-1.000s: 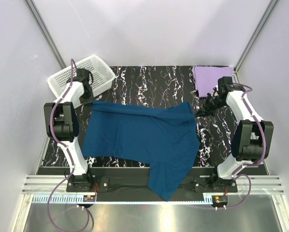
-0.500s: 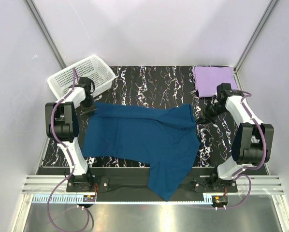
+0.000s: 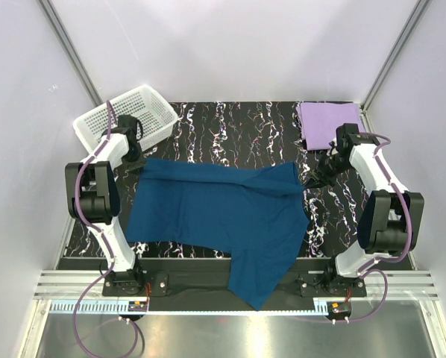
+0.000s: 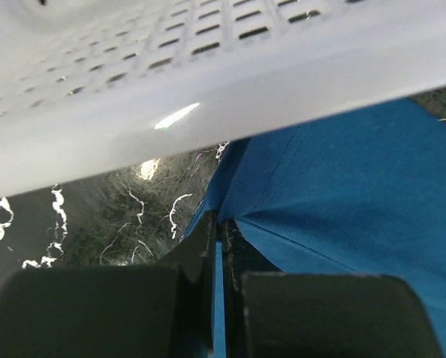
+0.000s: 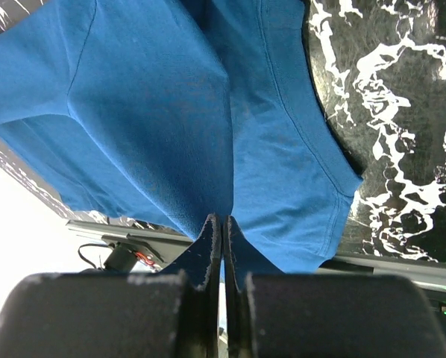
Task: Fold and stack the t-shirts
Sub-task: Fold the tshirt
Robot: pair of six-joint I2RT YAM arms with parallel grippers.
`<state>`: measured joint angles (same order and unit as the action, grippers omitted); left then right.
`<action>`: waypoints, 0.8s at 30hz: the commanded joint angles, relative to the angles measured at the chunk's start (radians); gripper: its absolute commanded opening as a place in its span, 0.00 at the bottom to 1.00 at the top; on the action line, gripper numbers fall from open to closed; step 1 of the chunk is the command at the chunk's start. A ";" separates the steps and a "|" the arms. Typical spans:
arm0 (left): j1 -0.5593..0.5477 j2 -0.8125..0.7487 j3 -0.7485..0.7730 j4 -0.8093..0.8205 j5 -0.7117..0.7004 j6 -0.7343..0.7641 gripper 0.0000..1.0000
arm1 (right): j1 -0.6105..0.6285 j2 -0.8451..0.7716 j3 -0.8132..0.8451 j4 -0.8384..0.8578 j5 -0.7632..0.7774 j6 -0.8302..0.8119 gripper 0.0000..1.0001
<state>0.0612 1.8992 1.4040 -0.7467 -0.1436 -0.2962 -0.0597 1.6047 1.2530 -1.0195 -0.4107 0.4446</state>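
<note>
1. Near edge. One flap of the teal-blue t-shirt (image 3: 223, 216) hangs over the near edge of the table (image 3: 230, 123), between the two arm bases. The rest of the shirt lies spread across the middle of the table, with creases along its far edge.

2. Grippers. The left gripper (image 4: 219, 224) is clamped on the far-left corner of the shirt. Its wrist view shows blue cloth pinched between the closed fingers. The right gripper (image 5: 223, 220) is clamped in the same way on the far-right corner, with cloth stretched smooth from its fingertips. The far-right corner is raised off the table.

3. Far side. The basket (image 3: 89, 121) stands at the far left, just beside the left gripper. Its wall fills the upper part of the left wrist view. The lavender t-shirt (image 3: 327, 123) lies folded flat in the far-right corner, near the right gripper but apart from it.

4. Probable faults from this position:
- Overhang: the hanging flap can drag or snag at the table edge when the far edge is carried, which would skew the fold.
- Basket contact: any travel of the left arm farther out or to the left is likely to strike or push the basket.
- Grip loss: both pinches sit at the very corners, so an uneven pull between the arms can draw one corner free.
- Stack disturbance: a wide sweep of the right arm can rumple the lavender t-shirt.
</note>
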 commanded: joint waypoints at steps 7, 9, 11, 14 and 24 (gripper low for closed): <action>0.017 -0.043 -0.013 0.032 -0.027 -0.011 0.00 | 0.006 -0.055 -0.157 0.054 -0.074 0.028 0.00; 0.017 -0.038 -0.017 0.036 -0.024 -0.011 0.00 | 0.006 -0.052 -0.184 0.087 -0.057 0.029 0.00; 0.017 -0.031 -0.019 0.033 -0.025 -0.012 0.00 | 0.006 -0.025 -0.199 0.098 -0.048 0.013 0.00; 0.017 -0.022 -0.022 0.035 -0.021 -0.017 0.00 | 0.006 -0.003 -0.207 0.110 -0.045 0.011 0.00; 0.017 -0.032 -0.040 0.046 -0.022 -0.023 0.00 | 0.008 -0.031 -0.208 0.084 -0.039 0.002 0.00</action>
<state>0.0700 1.8931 1.3682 -0.7300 -0.1467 -0.3080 -0.0589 1.6024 1.0428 -0.9276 -0.4469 0.4564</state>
